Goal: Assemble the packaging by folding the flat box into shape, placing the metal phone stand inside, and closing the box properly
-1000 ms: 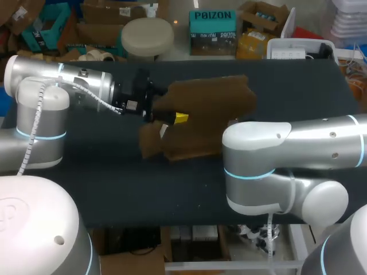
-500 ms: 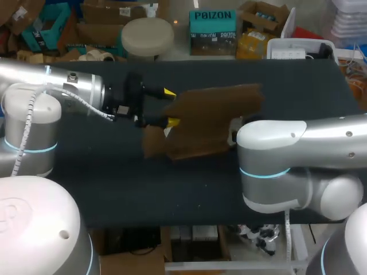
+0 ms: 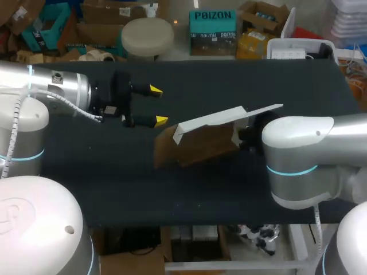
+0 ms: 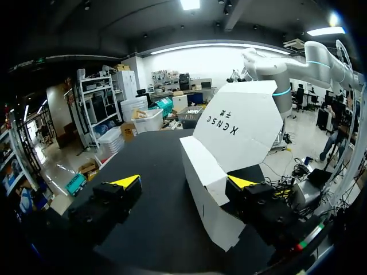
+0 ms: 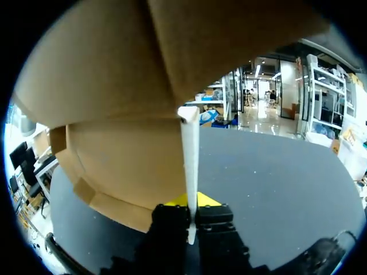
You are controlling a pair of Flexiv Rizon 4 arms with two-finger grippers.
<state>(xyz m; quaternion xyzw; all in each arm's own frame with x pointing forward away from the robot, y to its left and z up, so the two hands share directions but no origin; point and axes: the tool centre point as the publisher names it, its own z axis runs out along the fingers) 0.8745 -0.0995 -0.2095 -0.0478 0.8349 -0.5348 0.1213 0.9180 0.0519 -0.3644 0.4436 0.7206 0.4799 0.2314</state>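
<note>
The flat cardboard box (image 3: 198, 143) is held tilted above the black table's middle, brown on one side, white (image 3: 226, 116) on the other. My right gripper (image 5: 191, 201) is shut on the thin edge of a box panel (image 5: 114, 86). In the head view its dark fingers show between the box and the arm's wrist. My left gripper (image 3: 156, 105) stands open just left of the box, not touching it. In the left wrist view the white printed panel (image 4: 238, 129) rises ahead of my left gripper (image 4: 183, 182), its lower flap close to one finger. No metal phone stand shows in any view.
The black table top (image 3: 114, 177) spreads around the box on all sides. My right arm's large elbow (image 3: 298, 154) hangs over the table's right front. My left arm (image 3: 51, 97) lies across the left side.
My left gripper has drawn back to the left, off the box. My right arm has shifted right and turned the box, so its white face now shows on top.
</note>
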